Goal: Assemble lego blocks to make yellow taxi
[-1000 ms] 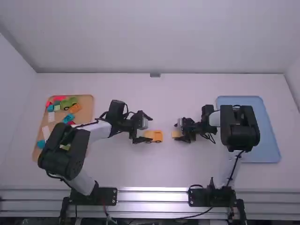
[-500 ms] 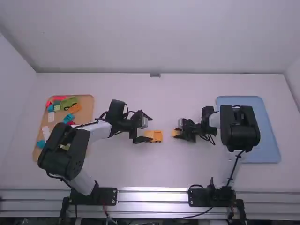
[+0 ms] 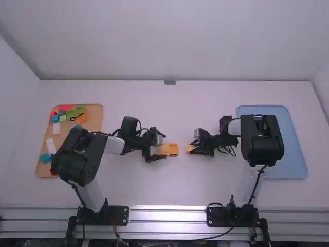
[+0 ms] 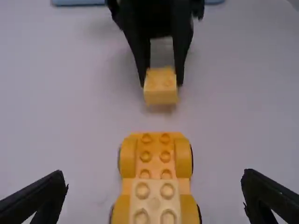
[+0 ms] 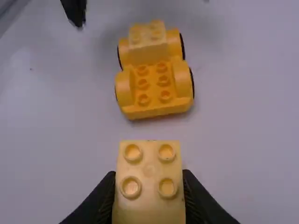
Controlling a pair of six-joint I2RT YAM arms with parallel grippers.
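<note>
High view, clock centred on the yellow plastic wheeled base [image 4: 155, 156]: on the white table [image 3: 169, 190], a blue rectangular tray [image 3: 293, 154] lies toward two to three o'clock, and a tan rectangular tray [image 3: 95, 123] of coloured blocks toward ten. Left gripper [image 3: 160, 145] at nine o'clock, fingers wide apart; right gripper [image 3: 196, 146] at three—clamped on a yellow four-stud plastic block [image 5: 149, 182], apart from the base. A pale-yellow studded block [image 4: 154, 203] sits on the base's nine-o'clock end.
</note>
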